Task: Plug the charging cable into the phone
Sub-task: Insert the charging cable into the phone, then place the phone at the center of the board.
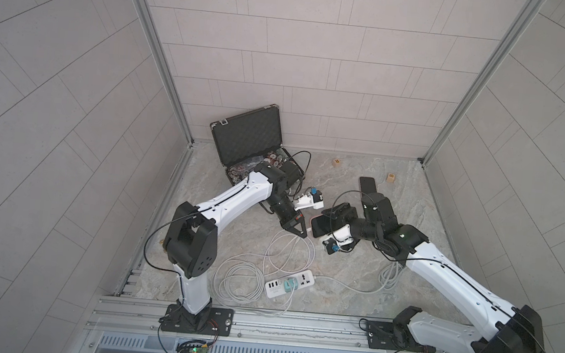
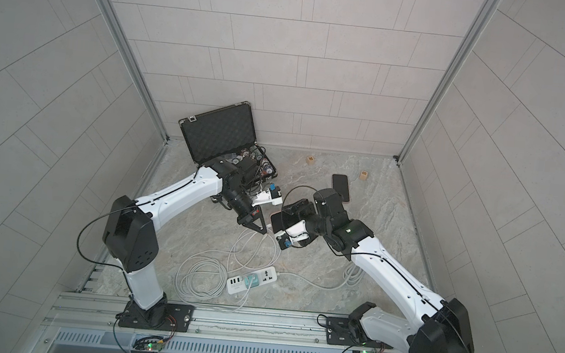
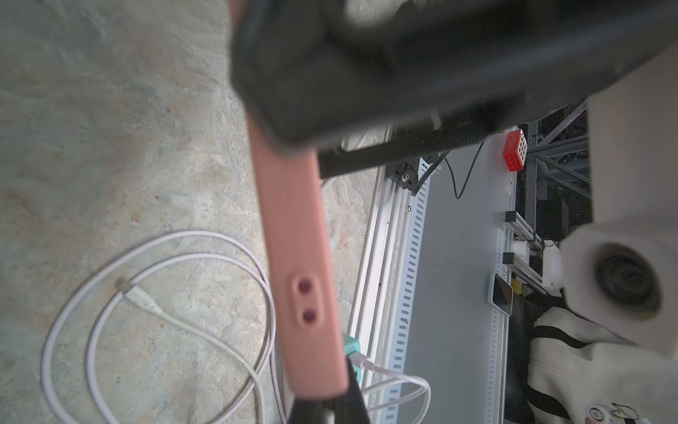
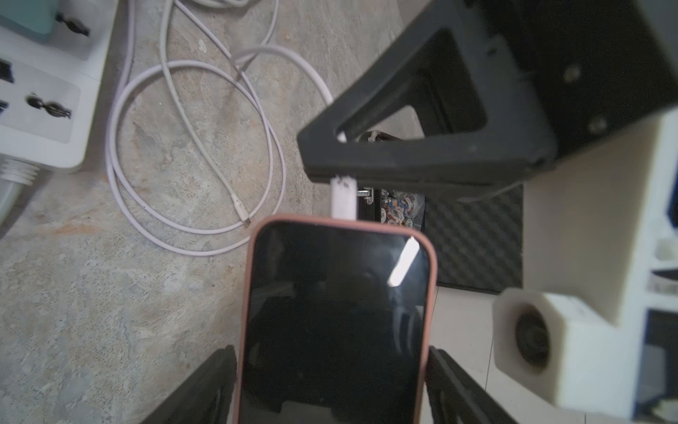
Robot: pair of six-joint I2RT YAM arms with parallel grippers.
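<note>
**Finding 1.** The phone [image 4: 335, 315], in a pink case with its dark screen up, is carried clear of the stone table [image 1: 350, 304] at centre frame in both top views. The right gripper [image 4: 332, 350] has its fingers spread wide, one against each long edge. This apparently leaves the port end free toward the other arm.

**Finding 2.** The left gripper [image 1: 301, 233] is closed tight on the white plug [image 4: 343, 200] of the charging cable [image 4: 304, 66], in line with the phone's end edge. Plug and edge meet, but whether the plug is fully seated cannot be told.

**Count.**
- Phones: two. The second phone [image 1: 368, 188] lies flat, right of centre.
- Cables lying loose: one spare cable [image 3: 139, 297], coiled on the table with its connector free.
- Power strip [image 1: 307, 279]: one, lower centre, carrying one teal adapter [image 1: 290, 285].
- Wooden blocks: two, the left block [image 1: 336, 162] and the right block [image 1: 391, 178].
- Open case [image 1: 247, 138]: one, holding chips, at the back left.
</note>
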